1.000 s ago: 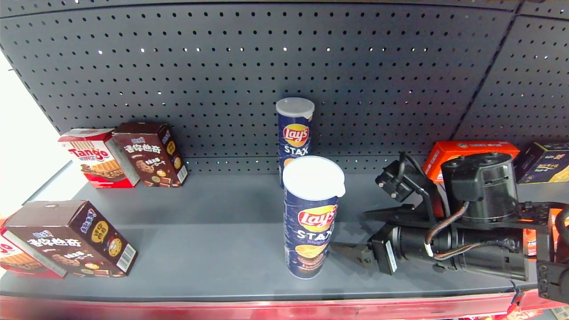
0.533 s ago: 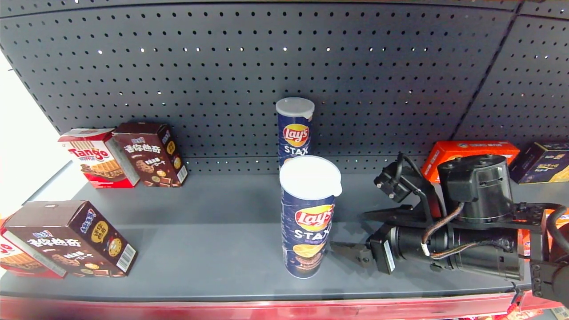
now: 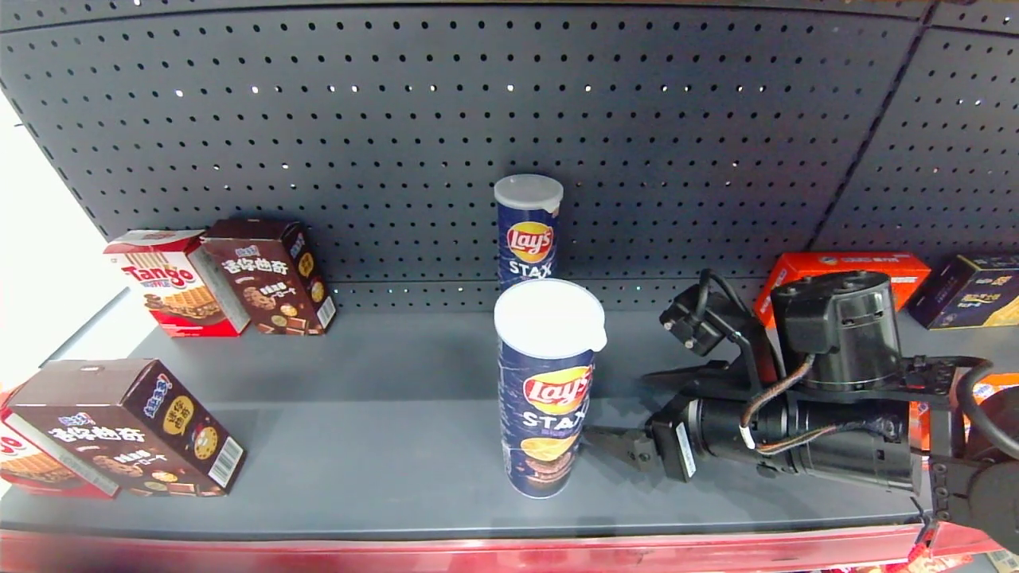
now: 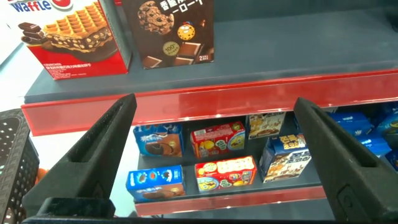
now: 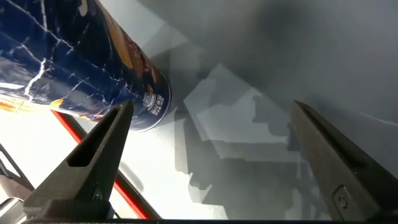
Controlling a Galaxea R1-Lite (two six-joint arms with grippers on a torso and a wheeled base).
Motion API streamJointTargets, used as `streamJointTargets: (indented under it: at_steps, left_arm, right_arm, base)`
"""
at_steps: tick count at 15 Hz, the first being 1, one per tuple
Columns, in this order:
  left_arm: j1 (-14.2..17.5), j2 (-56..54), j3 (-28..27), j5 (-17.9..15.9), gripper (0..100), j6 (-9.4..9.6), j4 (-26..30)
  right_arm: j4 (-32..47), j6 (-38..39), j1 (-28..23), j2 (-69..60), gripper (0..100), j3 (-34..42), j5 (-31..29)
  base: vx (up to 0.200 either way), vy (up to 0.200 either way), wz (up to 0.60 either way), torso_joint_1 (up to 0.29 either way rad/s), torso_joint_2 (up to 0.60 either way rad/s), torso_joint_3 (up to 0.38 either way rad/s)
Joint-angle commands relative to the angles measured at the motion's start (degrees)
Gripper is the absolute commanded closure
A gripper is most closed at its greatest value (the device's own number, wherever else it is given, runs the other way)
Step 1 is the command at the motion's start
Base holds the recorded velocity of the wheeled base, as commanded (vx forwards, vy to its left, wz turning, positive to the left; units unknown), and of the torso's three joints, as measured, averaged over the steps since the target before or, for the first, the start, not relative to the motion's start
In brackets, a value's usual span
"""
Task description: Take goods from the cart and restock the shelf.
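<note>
You have a dark grey metal shelf (image 3: 382, 414) with a red lip (image 3: 398, 553) along its front edge and a perforated pegboard (image 3: 398, 119) as its back wall. The front can (image 3: 548, 390) of crisps stands upright near the lip, about mid-shelf, and the rear can (image 3: 527, 235) stands upright right behind it against the pegboard.

Your right tool (image 3: 629, 410) lies low over the deck just right of the front can, fingers apart. The nearer fingertip (image 3: 601, 439) sits at the can's lower wall, though you can't be sure it touches.

At the back left stand a wafer box (image 3: 175, 282) and a cookie box (image 3: 271, 274) side by side, with a second cookie box (image 3: 127, 426) at the front left corner. An orange box (image 3: 836, 267) and a dark box (image 3: 967, 290) sit at the back right.

Your left tool (image 4: 214, 101) hangs spread wide below and in front of the lip, facing a lower shelf (image 4: 261, 186) of small packets. The black mesh (image 4: 12, 155) beside it is probably the cart.
</note>
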Motion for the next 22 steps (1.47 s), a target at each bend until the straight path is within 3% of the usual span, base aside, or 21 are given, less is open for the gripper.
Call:
streamJointTargets:
  at_steps: [1, 19, 22]
  left_arm:
    - [0.0, 0.1, 0.0, 0.0, 0, 0.02, 0.0]
    - [0.0, 0.1, 0.0, 0.0, 0, 0.02, 0.0]
    - [0.0, 0.1, 0.0, 0.0, 0, 0.02, 0.0]
  right_arm:
    - [0.0, 0.0, 0.3, 0.6, 0, -0.4, 0.0]
    - [0.0, 0.0, 0.7, 0.4, 0, 0.0, 0.1]
    - [-0.1, 0.3, -2.8, -5.4, 0, 1.7, -0.5]
  base:
    - [0.000, 0.000, 0.00, 0.000, 0.00, 0.000]
    - [0.000, 0.000, 0.00, 0.000, 0.00, 0.000]
    - [0.000, 0.000, 0.00, 0.000, 0.00, 0.000]
